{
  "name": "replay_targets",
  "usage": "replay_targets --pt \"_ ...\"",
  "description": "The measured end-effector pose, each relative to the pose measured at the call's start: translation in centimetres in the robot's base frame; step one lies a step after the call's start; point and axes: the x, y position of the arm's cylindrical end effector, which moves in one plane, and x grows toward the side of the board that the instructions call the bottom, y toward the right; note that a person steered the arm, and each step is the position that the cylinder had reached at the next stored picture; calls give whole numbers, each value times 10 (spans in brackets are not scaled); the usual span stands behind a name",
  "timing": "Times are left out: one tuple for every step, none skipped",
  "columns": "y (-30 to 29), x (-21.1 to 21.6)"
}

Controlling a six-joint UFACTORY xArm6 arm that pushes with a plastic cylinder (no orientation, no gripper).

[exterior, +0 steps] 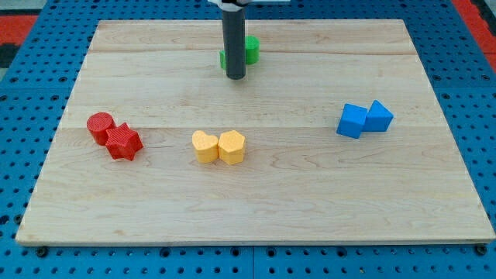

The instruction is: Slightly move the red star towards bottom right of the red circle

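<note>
**Red star touching the red circle at the board's left**

Camera view: the red star [123, 142] lies flat, touching the red circle [100, 126] on its lower-right side. Its squat shape shows no clear long axis or heading. My tip [235, 77], a bare rod holding nothing, sits near the view's top, hiding part of 2 green blocks [251, 49], their shapes unclear.

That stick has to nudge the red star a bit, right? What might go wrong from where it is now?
1. The red star touches the red circle, so a push could drag the circle along too.
2. My tip sits far off at the view's top beside the green blocks; starting away might bump them.
3. On the way down it may clip the yellow blocks.
</note>
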Motion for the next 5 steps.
replay_targets --pt "0 -1" --pt "0 9" --pt "-21 56" --pt "-57 73" --pt "-87 75"
